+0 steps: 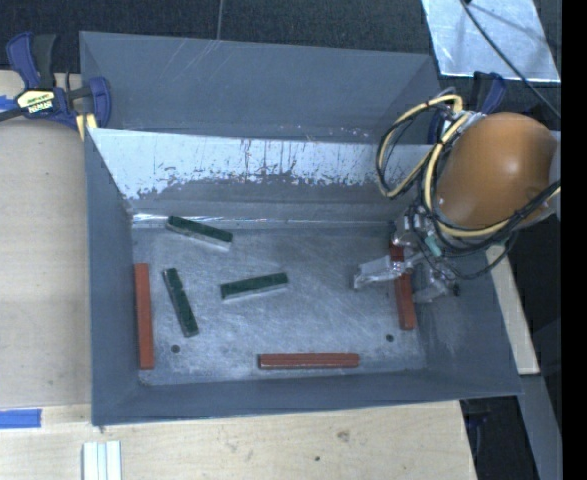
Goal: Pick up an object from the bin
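Bin [273, 98] holding three middle bars [254, 286], left bar [144, 315], front bar [308, 361], hand [405, 278] over right bar [407, 313].

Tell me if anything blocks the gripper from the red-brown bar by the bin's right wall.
Nothing visible does. The gripper is over the upper end of the red-brown bar; the nearest green bar lies apart, toward the bin's middle.

Thing: reddish-brown, narrow, flat rectangular bar [407, 310]
Look: plain, straight-edged, of one colour along the length that shows
Pose: long axis runs from the far side toward the near side, with the near end leaning slightly to the view's right
Place: right part of the floor of the grey metal bin [273, 98], near its right wall
Far end: covered by the gripper [403, 276], whose fingers stand spread on either side of the bar
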Motion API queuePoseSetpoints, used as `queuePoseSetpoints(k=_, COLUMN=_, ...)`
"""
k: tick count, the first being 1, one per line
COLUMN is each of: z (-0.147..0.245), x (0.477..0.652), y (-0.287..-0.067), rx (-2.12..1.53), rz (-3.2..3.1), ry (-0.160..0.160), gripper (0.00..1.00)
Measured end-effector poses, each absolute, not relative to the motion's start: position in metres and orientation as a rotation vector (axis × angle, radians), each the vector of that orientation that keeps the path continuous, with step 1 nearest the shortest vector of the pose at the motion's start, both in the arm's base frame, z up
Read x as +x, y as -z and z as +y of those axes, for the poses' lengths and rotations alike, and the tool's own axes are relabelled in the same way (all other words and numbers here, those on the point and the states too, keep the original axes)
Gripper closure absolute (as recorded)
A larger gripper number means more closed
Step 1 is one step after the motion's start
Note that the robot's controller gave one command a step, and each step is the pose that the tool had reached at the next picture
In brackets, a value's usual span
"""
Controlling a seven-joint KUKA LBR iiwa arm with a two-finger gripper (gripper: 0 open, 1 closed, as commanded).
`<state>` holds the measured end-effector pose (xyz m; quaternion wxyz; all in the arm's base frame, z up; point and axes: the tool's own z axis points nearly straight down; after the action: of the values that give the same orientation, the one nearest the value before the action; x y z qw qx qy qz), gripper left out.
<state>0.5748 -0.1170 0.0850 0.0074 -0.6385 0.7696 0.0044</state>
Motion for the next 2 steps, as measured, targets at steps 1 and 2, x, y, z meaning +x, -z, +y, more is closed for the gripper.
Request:
queuePoseSetpoints(k=1, z=-0.1079, x=0.5867, y=-0.071, rx=-2.062, rz=2.362, ry=-0.007, gripper=0.0)
queuePoseSetpoints(k=2, z=-0.112, x=0.5853, y=-0.0699, rx=-2.063, rz=2.368, ry=-0.003, gripper=1.0)
